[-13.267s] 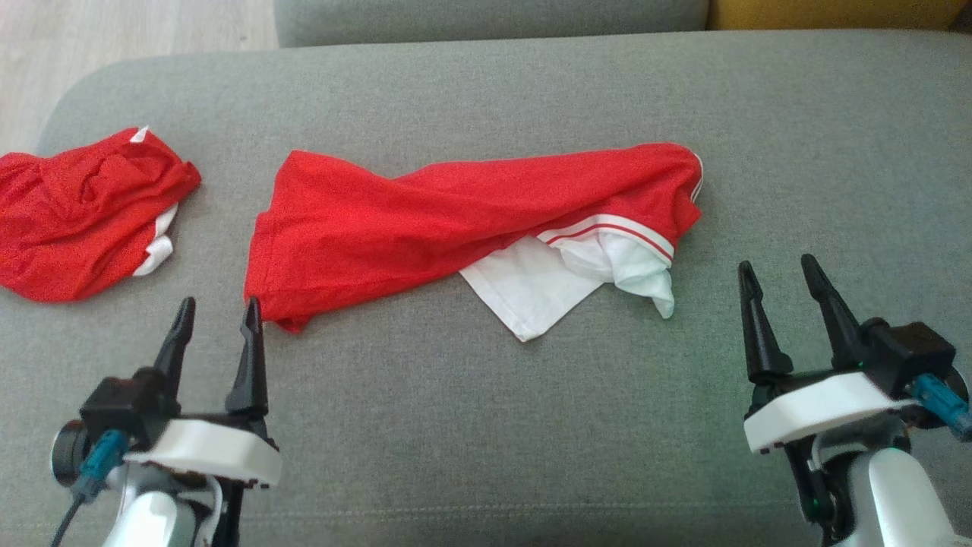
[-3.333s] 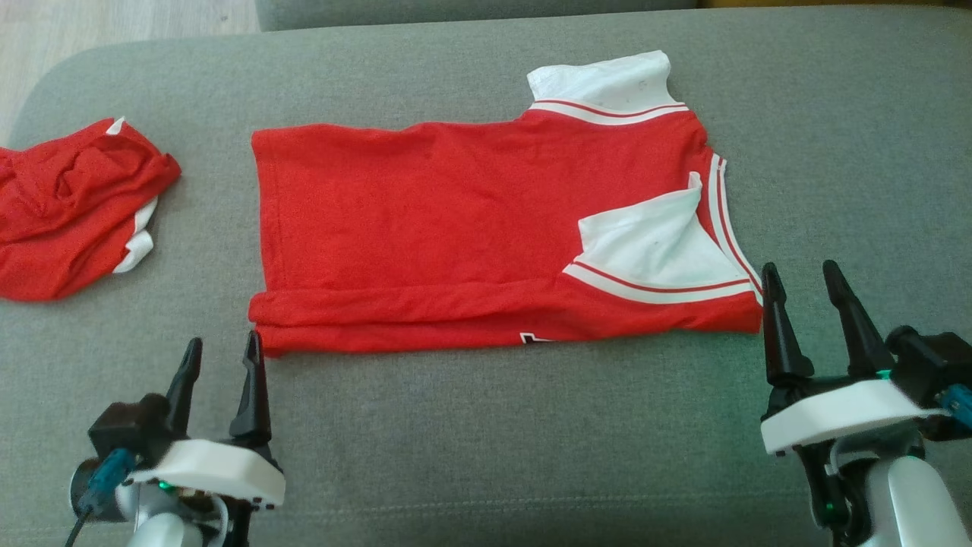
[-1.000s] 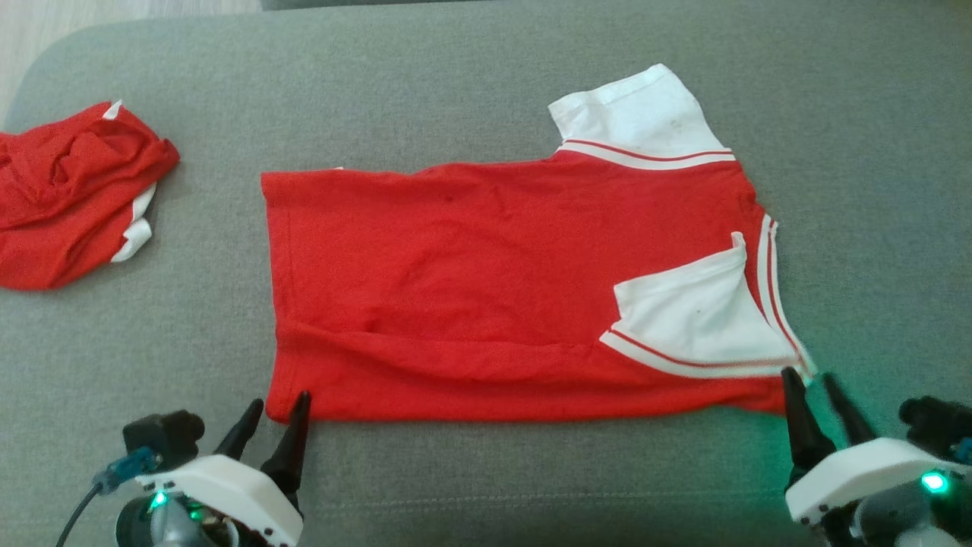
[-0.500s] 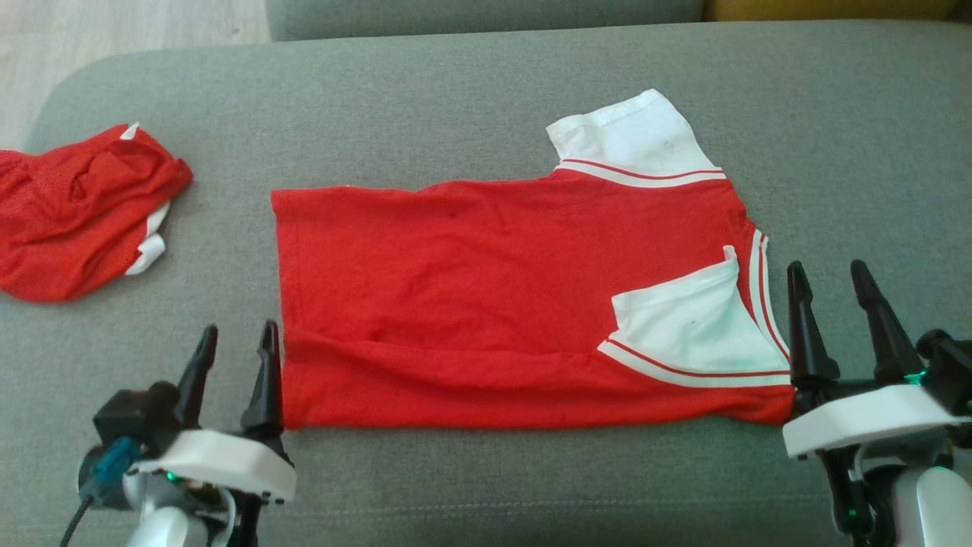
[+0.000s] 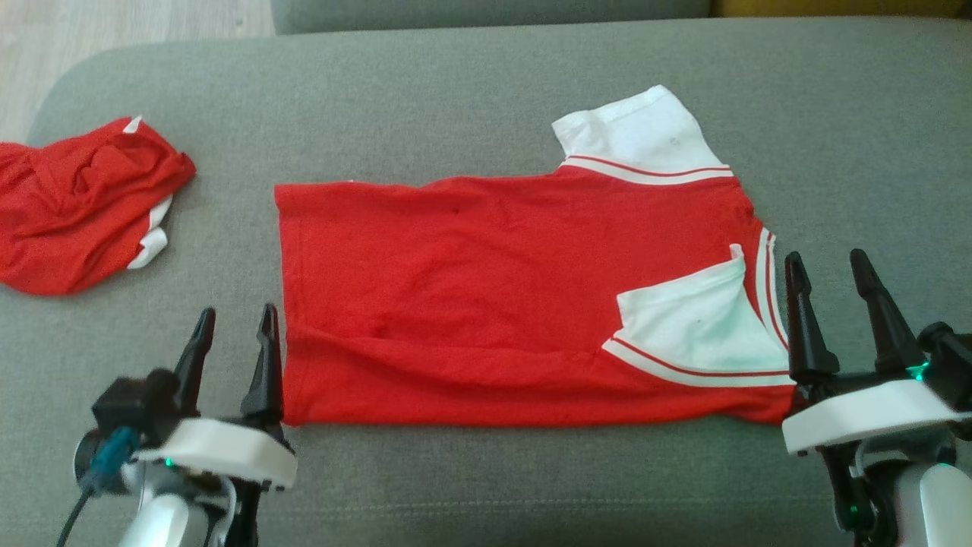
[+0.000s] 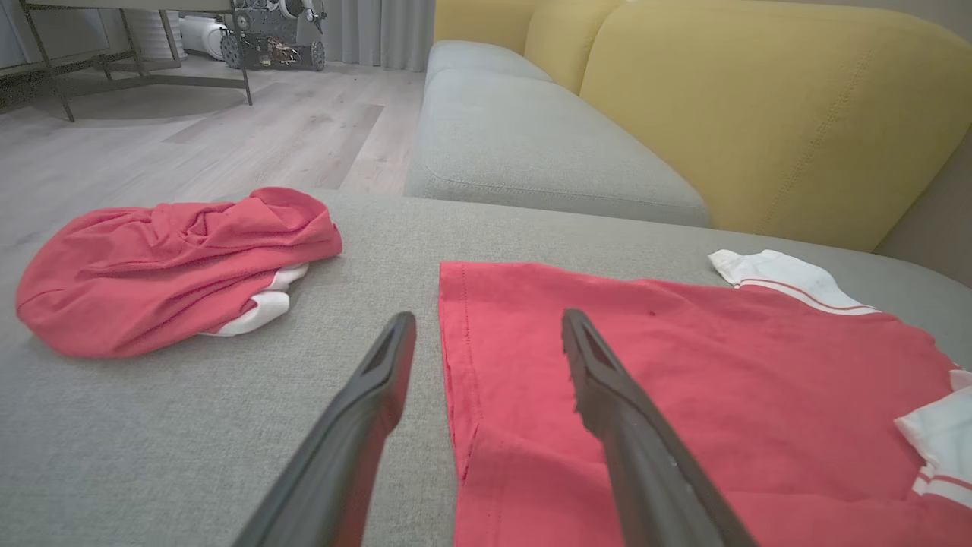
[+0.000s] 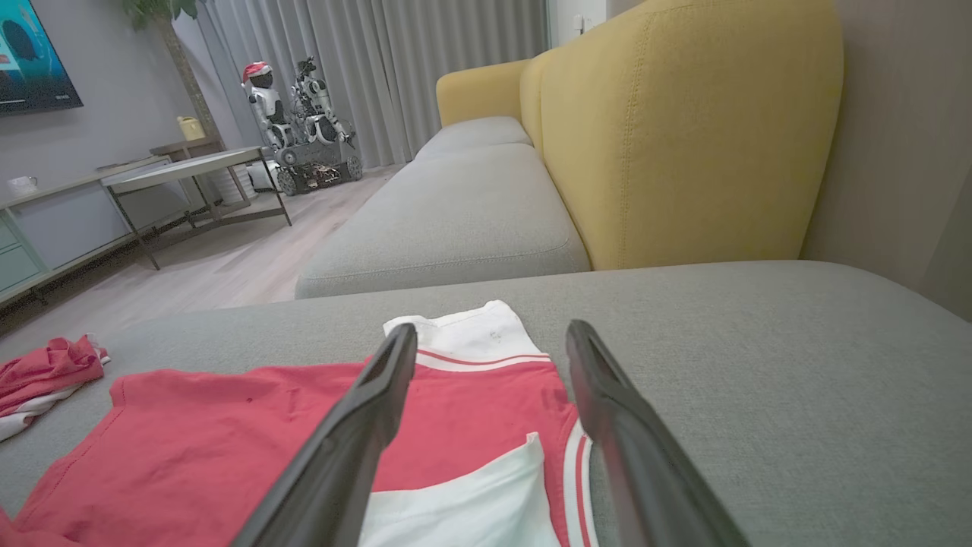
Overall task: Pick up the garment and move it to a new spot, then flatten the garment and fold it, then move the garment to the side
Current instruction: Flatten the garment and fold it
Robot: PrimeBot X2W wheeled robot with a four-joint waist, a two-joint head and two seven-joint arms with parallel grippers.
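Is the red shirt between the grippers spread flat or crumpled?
Spread, partly folded: the red shirt lies flat on the grey cushion, near white sleeve turned onto its body, far sleeve sticking out.

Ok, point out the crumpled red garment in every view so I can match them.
Head view: crumpled red garment at the far left edge.
Left wrist view: left side, mid-height.
Right wrist view: small, at the left edge, below mid-height.
Shared landmark: the flat red shirt lies to its right in all three.
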